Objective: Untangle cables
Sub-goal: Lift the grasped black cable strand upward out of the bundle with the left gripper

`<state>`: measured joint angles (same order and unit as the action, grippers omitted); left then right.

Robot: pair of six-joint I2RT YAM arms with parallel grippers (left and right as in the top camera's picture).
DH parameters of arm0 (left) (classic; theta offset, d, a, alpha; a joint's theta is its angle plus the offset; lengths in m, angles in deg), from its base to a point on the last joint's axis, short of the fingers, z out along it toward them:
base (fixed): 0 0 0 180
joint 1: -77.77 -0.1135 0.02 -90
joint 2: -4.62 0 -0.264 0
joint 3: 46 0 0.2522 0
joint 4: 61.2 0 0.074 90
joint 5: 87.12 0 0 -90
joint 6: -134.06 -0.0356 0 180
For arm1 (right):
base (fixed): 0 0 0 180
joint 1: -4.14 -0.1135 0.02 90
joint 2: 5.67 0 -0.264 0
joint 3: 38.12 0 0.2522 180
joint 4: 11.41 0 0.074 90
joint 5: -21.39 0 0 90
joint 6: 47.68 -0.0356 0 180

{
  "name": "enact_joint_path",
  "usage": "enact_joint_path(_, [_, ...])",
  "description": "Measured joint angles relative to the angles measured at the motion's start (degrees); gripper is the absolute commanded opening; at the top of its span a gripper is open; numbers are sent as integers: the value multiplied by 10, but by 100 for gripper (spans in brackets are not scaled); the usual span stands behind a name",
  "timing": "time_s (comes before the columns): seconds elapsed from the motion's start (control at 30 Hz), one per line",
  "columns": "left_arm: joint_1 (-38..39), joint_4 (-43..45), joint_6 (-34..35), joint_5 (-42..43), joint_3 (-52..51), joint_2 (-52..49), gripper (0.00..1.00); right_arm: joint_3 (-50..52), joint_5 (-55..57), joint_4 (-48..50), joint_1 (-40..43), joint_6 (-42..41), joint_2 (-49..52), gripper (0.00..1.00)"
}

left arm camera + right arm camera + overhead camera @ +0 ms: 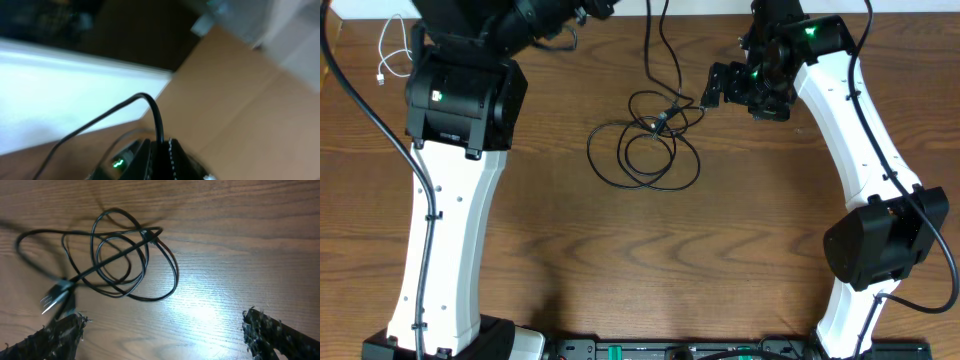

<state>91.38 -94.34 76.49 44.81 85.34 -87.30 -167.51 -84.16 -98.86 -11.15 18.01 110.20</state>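
A thin black cable [645, 150] lies in loose overlapping loops on the table's middle. Two strands [653, 45] rise from the loops and leave the top edge. My left gripper [163, 150] is shut on a black cable [150, 107]; the view is blurred. In the overhead view the left wrist [590, 10] is at the top edge. My right gripper [712, 92] is open and empty, just right of the loops. The right wrist view shows the loops [125, 255] and a plug end [52, 299] ahead of its spread fingers [165, 332]. A thin white cable [390, 50] lies at the far left.
The left arm's white link [450, 220] and the right arm's white link [865, 140] stand over both sides of the wooden table [650, 260]. A thick black cord [360, 100] curves along the left side. A black rail [670, 350] runs along the front edge.
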Motion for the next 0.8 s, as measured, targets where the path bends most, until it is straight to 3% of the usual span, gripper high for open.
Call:
enact_joint_path(0.17, [0, -21, -37, -33, 0, -9, 8, 0, -6, 7, 0, 2, 0, 99])
enact_joint_path(0.3, [0, 19, -15, -40, 0, -8, 7, 0, -18, 41, 0, 6, 0, 99])
enact_joint_path(0.8, [0, 29, 48, -21, 0, -2, 8, 14, -33, 212, -50, -7, 0, 99])
